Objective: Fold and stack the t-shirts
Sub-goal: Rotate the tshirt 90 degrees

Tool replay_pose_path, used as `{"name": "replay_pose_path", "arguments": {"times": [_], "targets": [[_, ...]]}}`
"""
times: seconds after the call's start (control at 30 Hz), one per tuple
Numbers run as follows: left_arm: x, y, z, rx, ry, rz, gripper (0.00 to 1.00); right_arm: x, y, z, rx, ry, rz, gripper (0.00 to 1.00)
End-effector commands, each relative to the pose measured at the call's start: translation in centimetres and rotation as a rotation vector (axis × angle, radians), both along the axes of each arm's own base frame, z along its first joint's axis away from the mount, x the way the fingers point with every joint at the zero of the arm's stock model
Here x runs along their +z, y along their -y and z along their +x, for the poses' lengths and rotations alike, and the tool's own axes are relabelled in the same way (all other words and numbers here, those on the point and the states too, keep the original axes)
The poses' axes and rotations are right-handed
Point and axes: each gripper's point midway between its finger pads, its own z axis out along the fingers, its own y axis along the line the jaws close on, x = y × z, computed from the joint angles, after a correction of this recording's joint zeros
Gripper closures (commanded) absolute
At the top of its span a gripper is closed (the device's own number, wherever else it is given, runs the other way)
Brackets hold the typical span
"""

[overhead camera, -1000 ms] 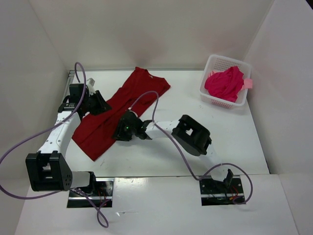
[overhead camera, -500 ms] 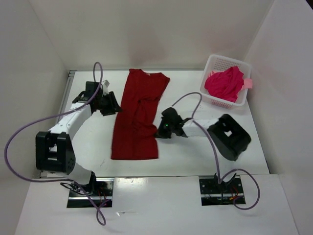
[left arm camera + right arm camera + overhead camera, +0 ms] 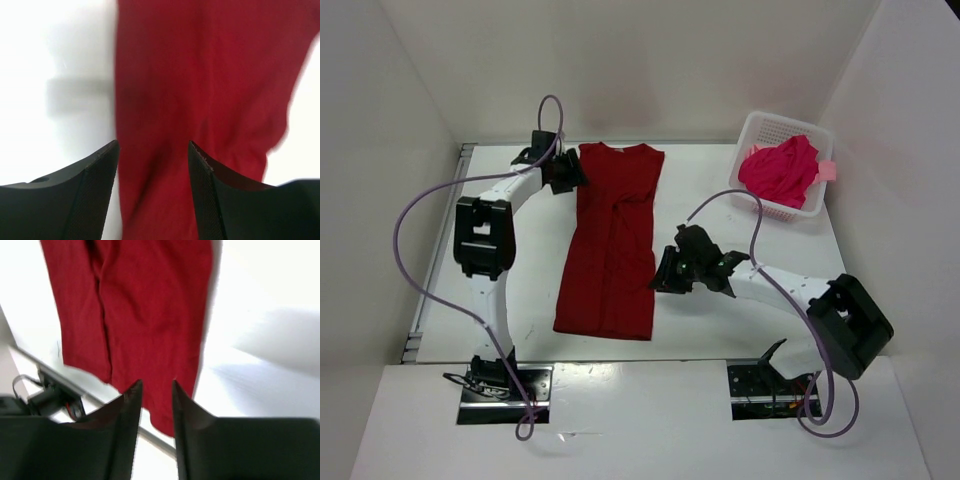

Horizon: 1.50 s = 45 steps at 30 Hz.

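Note:
A dark red t-shirt point(image 3: 610, 250) lies flat as a long narrow strip, folded lengthwise, from the far middle of the table toward the near edge. My left gripper point(image 3: 570, 172) hovers at its far left edge near the collar. In the left wrist view the jaws point(image 3: 153, 145) stand part open over the red cloth point(image 3: 200, 75), gripping nothing. My right gripper point(image 3: 662, 277) is at the shirt's right edge, lower down. Its jaws point(image 3: 156, 382) show a narrow empty gap above the cloth point(image 3: 145, 305). A crimson-pink t-shirt point(image 3: 780, 170) sits bunched in the basket, with a salmon pink t-shirt point(image 3: 828, 170) peeking out beside it.
The white perforated basket point(image 3: 752, 132) stands at the far right against the wall. White walls close in the table on three sides. The left arm's purple cable point(image 3: 415, 215) loops along the left side. The right arm's elbow point(image 3: 850, 320) hangs over the near right corner.
The dark red shirt went from a diagonal lie to straight. The left gripper moved to the far end by the collar and opened. The right gripper swung right and closed partway.

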Motion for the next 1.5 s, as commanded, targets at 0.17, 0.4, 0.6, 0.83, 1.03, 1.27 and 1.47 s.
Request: {"name": "replay_pose_path", "arguments": {"times": [0.17, 0.4, 0.6, 0.83, 1.03, 1.27, 1.47], "targets": [[-2.1, -0.8, 6.9, 0.067, 0.041, -0.007, 0.4, 0.7, 0.2, -2.4, 0.08, -0.026, 0.051, 0.73], [-2.3, 0.0, 10.5, 0.03, 0.098, -0.058, 0.83, 0.3, 1.0, -3.4, 0.038, -0.059, 0.056, 0.64], [3.9, -1.4, 11.2, 0.067, 0.232, -0.033, 0.62, -1.2, 1.4, -5.0, 0.027, -0.111, 0.048, 0.47], [5.0, -3.0, -0.7, 0.071, 0.134, -0.086, 0.15, -1.8, 0.1, -7.4, 0.065, -0.144, 0.094, 0.46], [0.8, -2.7, -16.6, 0.102, -0.105, -0.143, 0.48, -2.3, -2.0, -11.1, 0.124, -0.189, 0.114, 0.46], [0.5, -3.5, -24.7, 0.209, -0.168, -0.143, 0.79, -1.9, -1.8, -10.1, 0.041, -0.144, 0.142, 0.5], [6.0, -1.8, -26.1, 0.178, 0.02, -0.295, 0.79, -1.8, -2.6, -9.2, -0.001, -0.14, 0.172, 0.52]]}}
